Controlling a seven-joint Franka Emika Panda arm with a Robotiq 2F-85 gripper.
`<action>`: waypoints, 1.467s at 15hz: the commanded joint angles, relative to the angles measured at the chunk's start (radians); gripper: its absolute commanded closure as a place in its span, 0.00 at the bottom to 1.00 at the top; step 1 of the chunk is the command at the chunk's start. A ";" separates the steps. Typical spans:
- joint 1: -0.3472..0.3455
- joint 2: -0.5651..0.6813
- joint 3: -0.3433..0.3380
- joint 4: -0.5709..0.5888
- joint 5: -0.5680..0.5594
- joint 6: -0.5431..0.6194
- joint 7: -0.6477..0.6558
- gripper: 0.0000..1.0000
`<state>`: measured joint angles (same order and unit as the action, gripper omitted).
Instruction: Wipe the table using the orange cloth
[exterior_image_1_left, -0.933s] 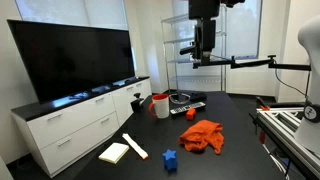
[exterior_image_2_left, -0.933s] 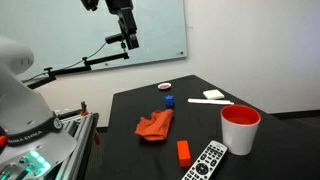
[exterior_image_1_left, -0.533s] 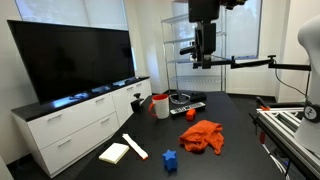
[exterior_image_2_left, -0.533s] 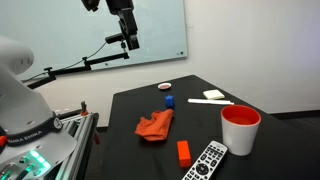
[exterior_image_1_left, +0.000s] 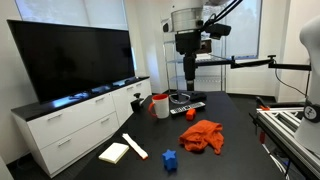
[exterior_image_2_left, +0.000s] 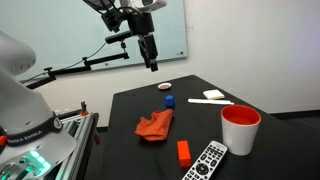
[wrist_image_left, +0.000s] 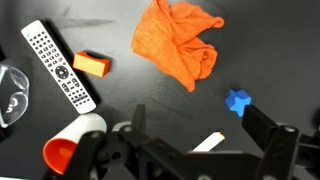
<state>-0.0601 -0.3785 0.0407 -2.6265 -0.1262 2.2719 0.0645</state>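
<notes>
The orange cloth (exterior_image_1_left: 203, 135) lies crumpled on the black table (exterior_image_1_left: 235, 150). It also shows in an exterior view (exterior_image_2_left: 155, 125) and at the top of the wrist view (wrist_image_left: 180, 40). My gripper (exterior_image_1_left: 187, 82) hangs high above the table, well above the cloth and apart from it, as also shown in an exterior view (exterior_image_2_left: 150, 62). In the wrist view its two fingers (wrist_image_left: 200, 130) are spread wide with nothing between them.
On the table are a remote (wrist_image_left: 60, 65), a small orange block (wrist_image_left: 91, 63), a white cup with a red inside (wrist_image_left: 70, 150), a blue block (wrist_image_left: 237, 102) and a white stick (wrist_image_left: 207, 143). A white pad (exterior_image_1_left: 114, 153) lies near the table's corner. A TV stands on a white cabinet (exterior_image_1_left: 70, 125).
The arm has swung and come down from the top of both exterior views. The gripper now hangs lower over the table. The cloth has not moved.
</notes>
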 joint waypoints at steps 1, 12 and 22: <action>-0.026 0.105 -0.040 0.076 -0.014 0.044 0.000 0.00; -0.027 0.167 -0.092 0.050 0.082 0.093 0.007 0.00; -0.024 0.268 -0.094 -0.039 -0.148 0.281 -0.244 0.00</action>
<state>-0.0857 -0.1252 -0.0476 -2.6407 -0.1963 2.4627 -0.1103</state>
